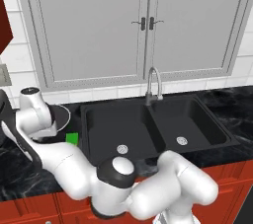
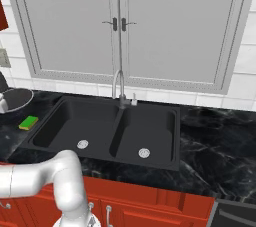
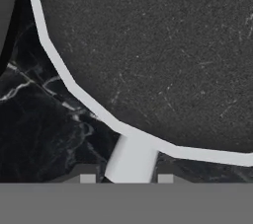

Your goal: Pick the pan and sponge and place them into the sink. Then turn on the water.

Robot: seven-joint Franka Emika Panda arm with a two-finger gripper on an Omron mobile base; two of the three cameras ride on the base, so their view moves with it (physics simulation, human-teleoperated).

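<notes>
Your gripper (image 3: 126, 178) sits right over the pan (image 3: 158, 50) at the counter's (image 3: 34, 134) left end, a finger (image 3: 87, 178) on each side of its handle stub (image 3: 132, 159), nearly shut on it.

Dark stone, black sink, red cabinets

The pan (image 3: 163, 45) is speckled dark grey with a pale silver rim; the sponge (image 2: 28, 122) bright green over yellow; the sink (image 2: 150, 158) black with silver drains; the counter (image 2: 215, 146) black marble, white-veined; the lower cabinets (image 2: 150, 208) red.
</notes>
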